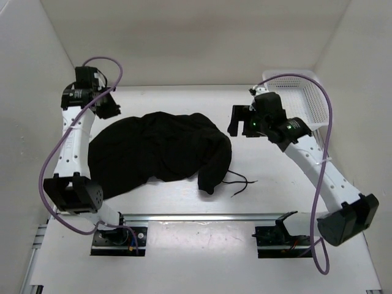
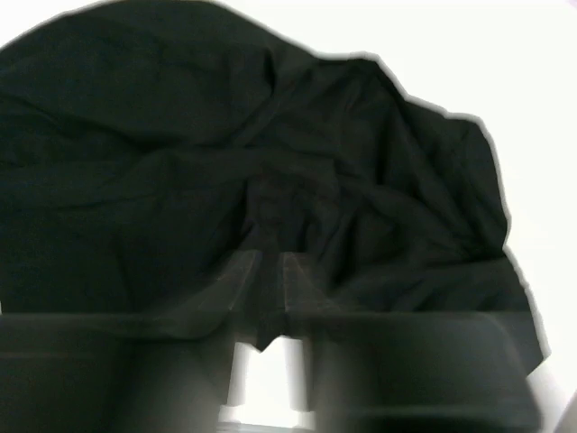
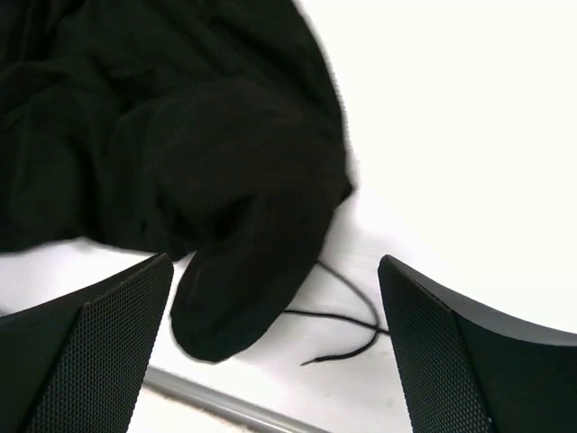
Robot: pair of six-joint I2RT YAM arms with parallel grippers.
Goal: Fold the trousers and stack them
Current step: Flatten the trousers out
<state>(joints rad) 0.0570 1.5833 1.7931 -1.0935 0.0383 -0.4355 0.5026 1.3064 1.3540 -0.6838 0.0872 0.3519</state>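
From above, the trousers (image 1: 159, 150) lie in a rumpled black heap on the white tabletop (image 1: 275, 174), between the two hands. The left hand (image 1: 109, 105) hangs at the heap's far edge, with the cloth spreading from it toward the arm bases and toward the other arm. The right hand (image 1: 240, 120) sits just beyond the heap's opposite end and is not touching it. A white mesh basket (image 1: 300, 98) stands behind that hand in the far corner. A thin black cord (image 1: 239, 182) trails from the trousers onto the tabletop, nearer the bases than the right hand.

At the left wrist the picture is blurred. The left hand (image 2: 268, 262) has its fingers (image 2: 243, 275) drawn close with only a narrow slit between them, and I cannot tell whether any cloth is pinched there. The trousers (image 2: 225, 153) fill nearly everything ahead of it.

At the right wrist, the right hand (image 3: 275, 262) is spread wide and holds nothing. Its fingers (image 3: 99, 352) frame a rounded fold of the trousers (image 3: 180, 153) lying ahead of them, and the cord (image 3: 343, 316) curls on the tabletop (image 3: 451, 135) beside that fold
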